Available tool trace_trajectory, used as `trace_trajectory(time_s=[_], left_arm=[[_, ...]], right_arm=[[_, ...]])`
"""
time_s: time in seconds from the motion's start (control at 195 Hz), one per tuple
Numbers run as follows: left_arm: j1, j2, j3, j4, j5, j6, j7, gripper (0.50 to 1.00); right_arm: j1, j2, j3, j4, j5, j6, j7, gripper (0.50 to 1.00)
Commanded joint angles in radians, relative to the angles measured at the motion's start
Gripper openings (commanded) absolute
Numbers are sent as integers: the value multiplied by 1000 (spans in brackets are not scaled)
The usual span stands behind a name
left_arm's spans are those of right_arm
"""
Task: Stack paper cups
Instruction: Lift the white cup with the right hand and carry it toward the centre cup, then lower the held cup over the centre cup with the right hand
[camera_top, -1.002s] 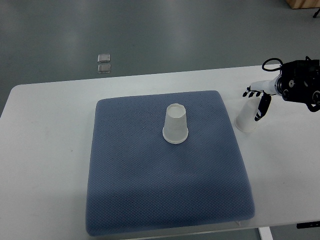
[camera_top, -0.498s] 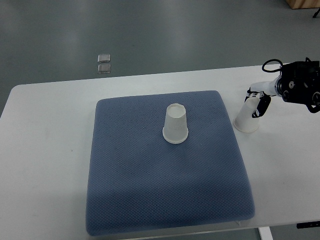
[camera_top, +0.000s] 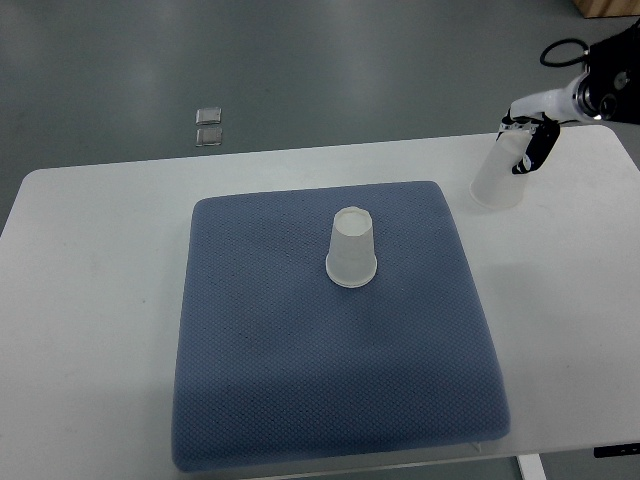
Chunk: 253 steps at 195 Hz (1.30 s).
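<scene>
Paper cup (camera_top: 503, 172) one sits upside down in the grip of the right robot hand (camera_top: 527, 143), whose dark fingers (camera_top: 535, 152) are closed around its narrow base end; the wide mouth points down and to the left, so the cup hangs tilted, apparently clear of the table (camera_top: 90, 260) near its far right corner. The second paper cup (camera_top: 352, 250) stands inverted near the middle of the blue mat (camera_top: 330, 380), well apart from the held one. The left arm does not show at all.

Judging from this, the carry toward the mat cup lies ahead, and the risks sit in the grip and the tilt. The hold is only on the small end (a thin-walled cup can crush or slip there). If the cup stays tilted on arrival, its rim may catch the standing cup's base and knock it over on the soft mat rather than sleeve down over it.
</scene>
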Motion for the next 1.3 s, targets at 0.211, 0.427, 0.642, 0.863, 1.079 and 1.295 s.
trace_trajectory(time_s=[0.211, 0.427, 0.642, 0.863, 1.079, 1.295], left_arm=[[-1, 0, 2, 0, 1, -2, 0, 1000], [-1, 0, 0, -2, 3, -4, -2, 1000], [-1, 0, 0, -14, 1, -4, 0, 1000], [-1, 0, -1, -13, 1, -2, 0, 1000], [-1, 0, -1, -11, 0, -2, 0, 1000], [0, 0, -3, -8, 0, -1, 0, 1000]], right_arm=[[437, -78, -69, 151, -39, 223, -3, 570], [565, -78, -104, 232, -37, 246, -3, 574], [599, 37, -75, 242, 47, 242, -3, 578], [618, 216, -26, 232, 228, 231, -3, 580], [594, 327, 9, 223, 254, 202, -1, 580], [508, 371, 9, 219, 254, 134, -1, 586]])
